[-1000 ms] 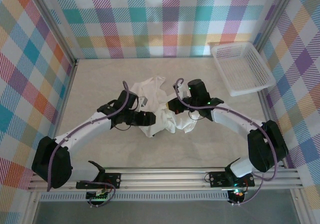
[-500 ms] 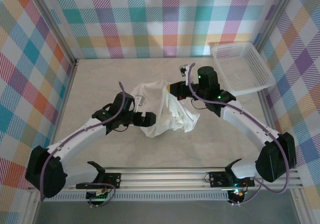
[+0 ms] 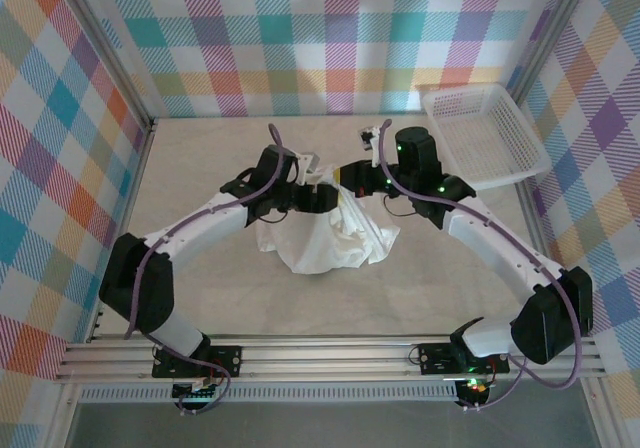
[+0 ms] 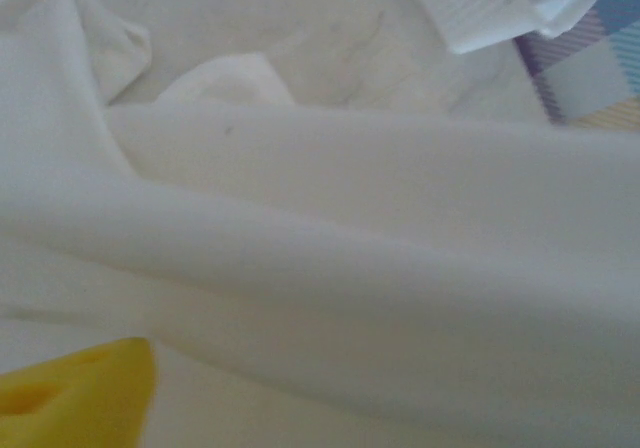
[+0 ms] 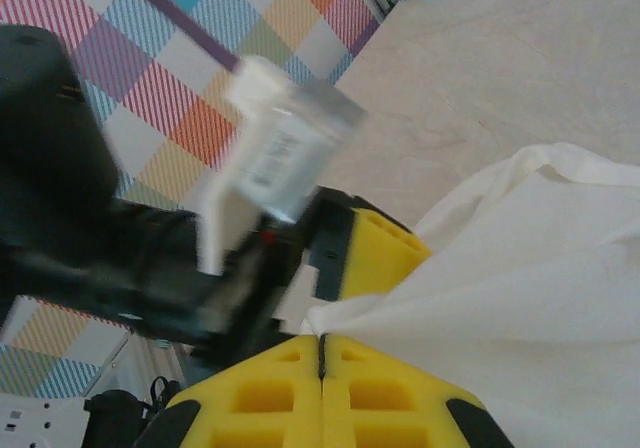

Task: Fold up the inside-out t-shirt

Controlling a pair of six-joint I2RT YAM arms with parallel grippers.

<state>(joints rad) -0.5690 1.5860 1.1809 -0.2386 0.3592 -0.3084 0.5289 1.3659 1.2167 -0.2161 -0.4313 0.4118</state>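
Observation:
The inside-out t-shirt (image 3: pixel 325 233), plain white, hangs in a bunched drape from the middle of the table (image 3: pixel 200 288), its lower part resting on the surface. My right gripper (image 3: pixel 350 181) is shut on its top edge. In the right wrist view the yellow fingertips (image 5: pixel 322 340) meet with the cloth (image 5: pixel 520 268) pinched between them. My left gripper (image 3: pixel 322 197) sits right beside it at the same top edge. White fabric (image 4: pixel 350 268) covers the left wrist view, leaving one yellow finger (image 4: pixel 75 393) showing, so its jaws are hidden.
A white lattice basket (image 3: pixel 485 133) stands at the back right corner, its corner also in the left wrist view (image 4: pixel 480 8). Checked walls (image 3: pixel 300 38) close the table on three sides. The metal rail (image 3: pixel 330 353) runs along the near edge.
The right gripper lifted the shirt up. The left gripper left the shirt's lower left side and moved up to its top edge, close to the right gripper.

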